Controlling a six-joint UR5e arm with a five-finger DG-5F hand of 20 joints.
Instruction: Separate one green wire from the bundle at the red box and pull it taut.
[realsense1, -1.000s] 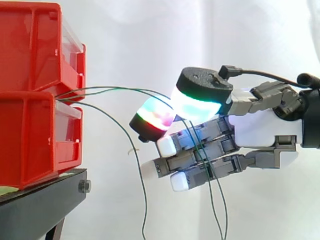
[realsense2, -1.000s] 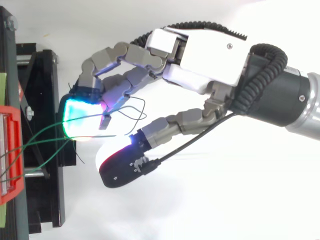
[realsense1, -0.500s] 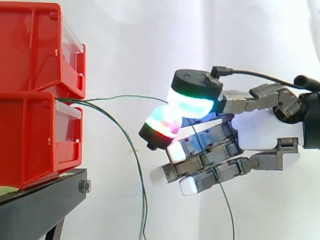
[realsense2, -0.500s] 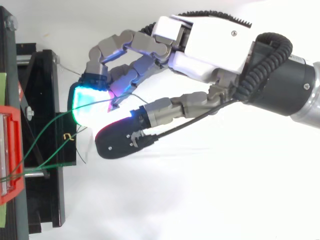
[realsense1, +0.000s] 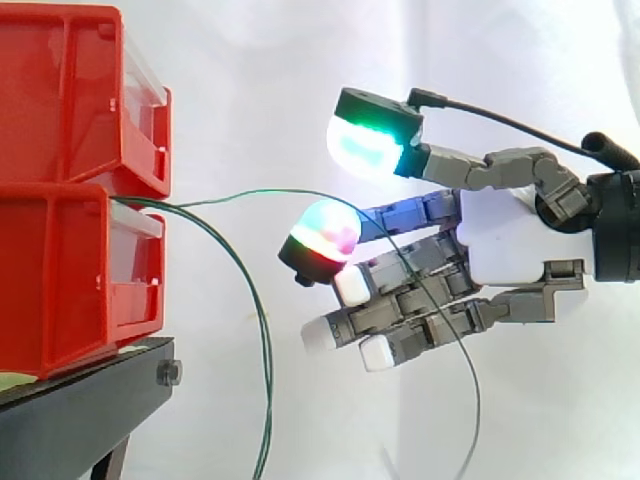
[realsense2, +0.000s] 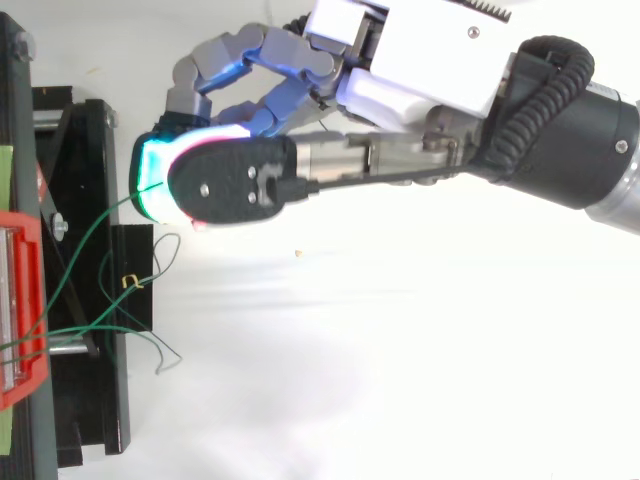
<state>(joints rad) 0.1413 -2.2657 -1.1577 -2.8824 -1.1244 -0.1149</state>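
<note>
Red boxes (realsense1: 70, 190): two, stacked at the left on the stand. The wires come out at the gap between the upper and the lower one.
Black stand (realsense1: 80, 400): carries the boxes. In the top view some wire ends curl over it.
Hand (realsense1: 510, 250): in the air to the right of the boxes. Its fingers are loosely bent, and the thumb pad (realsense1: 368, 145) is lifted well apart from the red-glowing finger pad (realsense1: 325, 238) below it. It pinches nothing.
Green wire (realsense1: 290, 191): leaves the boxes and arcs toward the hand. It passes through the gap between the thumb pad and the finger pad, lies across the fingers and hangs down below them. It is slack.
Other wires (realsense1: 266, 380): these hang down near the stand, apart from the hand, so the separation seems done.
Step in hand: probably to close the pinch on the one wire and then pull.
How to do it well: bring the thumb pad down onto the finger pad with the wire between them, and check that no second strand is caught. Then move slowly, straight away from the boxes, and stop when the arc becomes a line.
Risk: such a thin wire may slip off the thick pads. A hard pull may draw it out of the boxes.
</note>
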